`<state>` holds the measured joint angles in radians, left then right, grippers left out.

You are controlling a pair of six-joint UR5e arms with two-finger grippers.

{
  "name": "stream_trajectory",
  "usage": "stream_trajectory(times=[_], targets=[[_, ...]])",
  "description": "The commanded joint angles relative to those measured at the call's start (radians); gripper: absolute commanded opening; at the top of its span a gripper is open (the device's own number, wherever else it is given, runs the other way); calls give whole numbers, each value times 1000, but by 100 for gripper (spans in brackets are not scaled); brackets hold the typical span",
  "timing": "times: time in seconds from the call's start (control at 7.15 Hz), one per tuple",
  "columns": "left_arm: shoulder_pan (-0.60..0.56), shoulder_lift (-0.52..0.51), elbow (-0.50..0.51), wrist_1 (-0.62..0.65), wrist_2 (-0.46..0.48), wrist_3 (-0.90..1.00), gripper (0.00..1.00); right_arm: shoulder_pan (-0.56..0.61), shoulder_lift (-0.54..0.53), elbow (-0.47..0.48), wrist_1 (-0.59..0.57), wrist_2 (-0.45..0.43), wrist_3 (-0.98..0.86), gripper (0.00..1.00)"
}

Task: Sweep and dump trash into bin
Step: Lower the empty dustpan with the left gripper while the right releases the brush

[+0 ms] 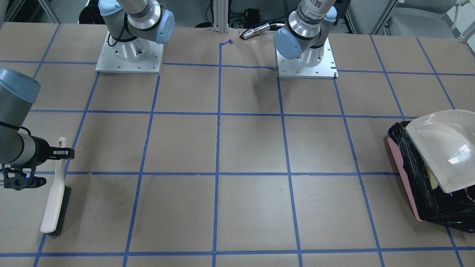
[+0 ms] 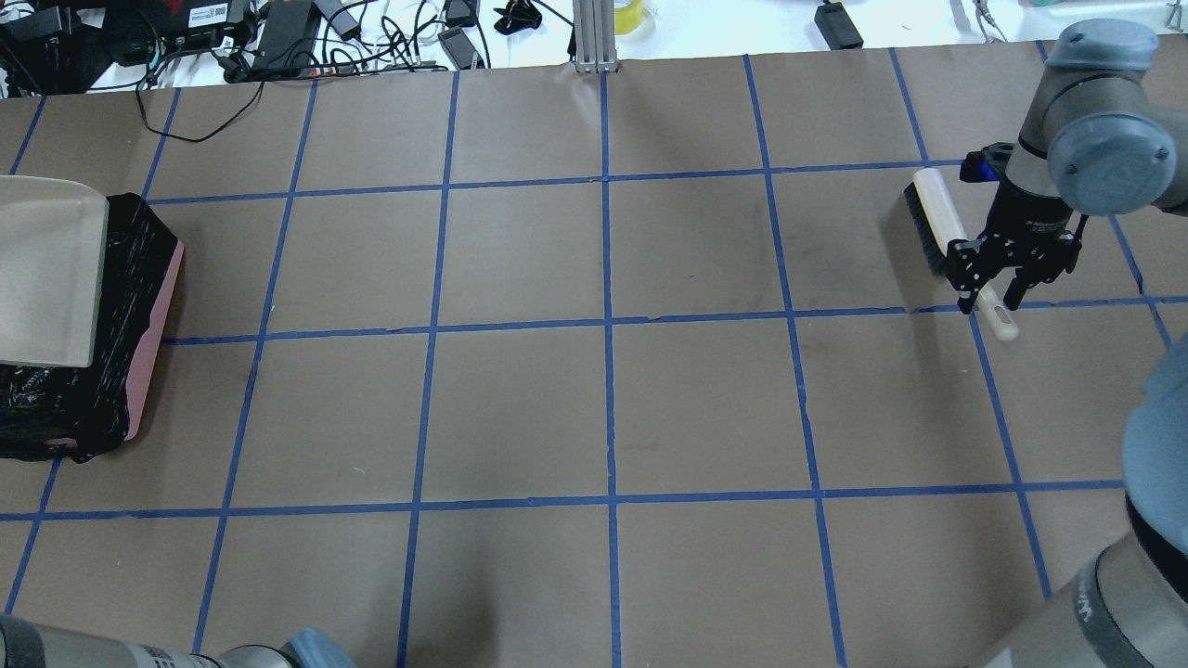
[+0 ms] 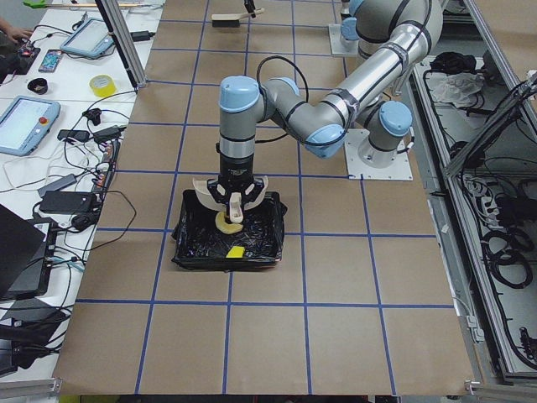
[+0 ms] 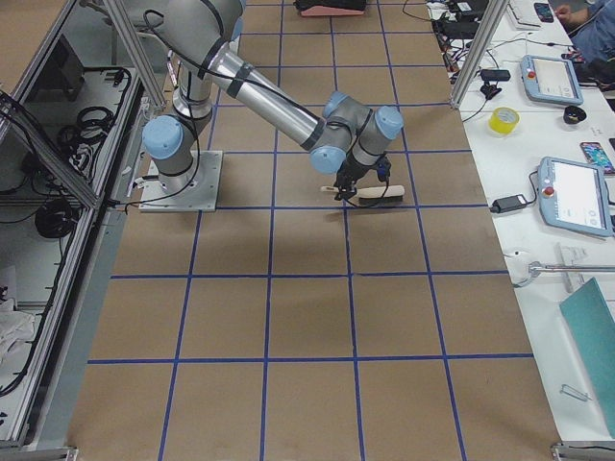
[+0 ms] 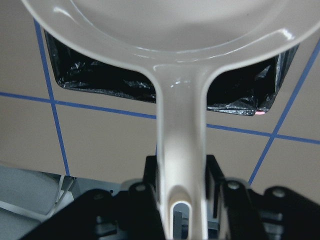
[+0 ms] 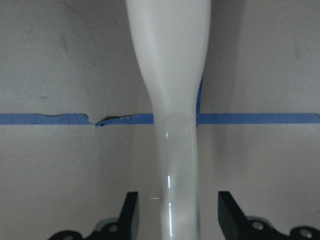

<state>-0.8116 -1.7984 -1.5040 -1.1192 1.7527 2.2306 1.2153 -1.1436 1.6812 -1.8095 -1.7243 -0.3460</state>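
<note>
My left gripper (image 5: 181, 172) is shut on the handle of the cream-white dustpan (image 1: 441, 148), which it holds tilted over the bin (image 1: 402, 174), a pink box lined with a black bag (image 3: 201, 243). Inside the bin lie the croissant (image 3: 226, 222) and the yellow-green sponge wedge (image 3: 236, 251). The bread roll is hidden. My right gripper (image 2: 991, 299) is open, its fingers (image 6: 131, 210) apart on either side of the white handle of a brush (image 2: 933, 218) that lies on the table.
The brown paper table has a blue tape grid (image 2: 608, 325). The two arm bases (image 1: 130, 55) stand at its robot edge. Cables and devices (image 2: 278, 37) lie beyond the far edge.
</note>
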Motion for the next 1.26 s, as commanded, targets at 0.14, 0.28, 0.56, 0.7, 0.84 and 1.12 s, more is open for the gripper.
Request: stream_trajectory(times=[0.14,0.28,0.56,0.7,0.84,1.12], targets=[[-200,-21,2,-74,-139,-194,0,0,-16,-18,-28,-6,8,100],[-272,-35,-4,-76,-165,-265,0,1,-72,-37,-15,-1,7,100],[-345,-91,-12,-151,-347,-437,0,12,-265,-83,138,14,5,100],[-413,-134,-12,-142,-343,-456,0,15,-345,-104,223,70,10,100],[-446,-188,-12,-126,-337,-468,0,18,-414,-110,293,116,45,100],[-463,-249,-12,-80,-332,-456,0,155,-467,-113,312,112,228,100]])
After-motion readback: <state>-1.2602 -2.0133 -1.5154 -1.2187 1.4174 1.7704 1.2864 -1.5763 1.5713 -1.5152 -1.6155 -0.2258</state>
